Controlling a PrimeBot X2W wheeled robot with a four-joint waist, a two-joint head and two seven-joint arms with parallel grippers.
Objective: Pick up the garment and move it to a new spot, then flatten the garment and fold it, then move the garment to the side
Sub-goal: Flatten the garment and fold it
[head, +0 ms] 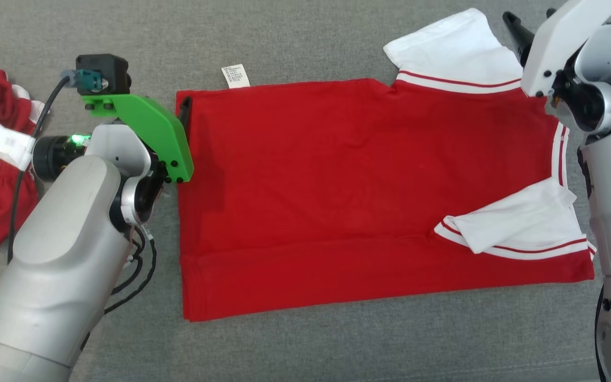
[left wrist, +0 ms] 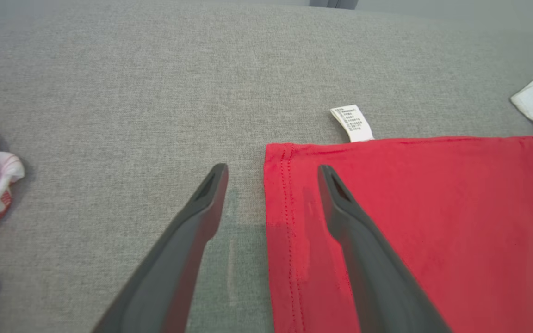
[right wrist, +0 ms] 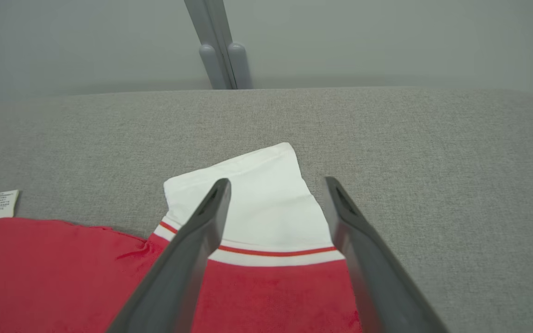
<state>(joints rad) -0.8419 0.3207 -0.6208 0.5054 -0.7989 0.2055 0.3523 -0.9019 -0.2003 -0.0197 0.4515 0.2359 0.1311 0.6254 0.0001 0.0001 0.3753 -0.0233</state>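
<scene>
Garment (head: pixel 337 185) lies flat, lengthwise left to right, sleeves (head: pixel 451 48) rightward.

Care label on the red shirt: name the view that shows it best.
Left wrist view: the care label is largest, its print lines visible. Head view shows it small; right wrist view, tiny at the left edge.
</scene>
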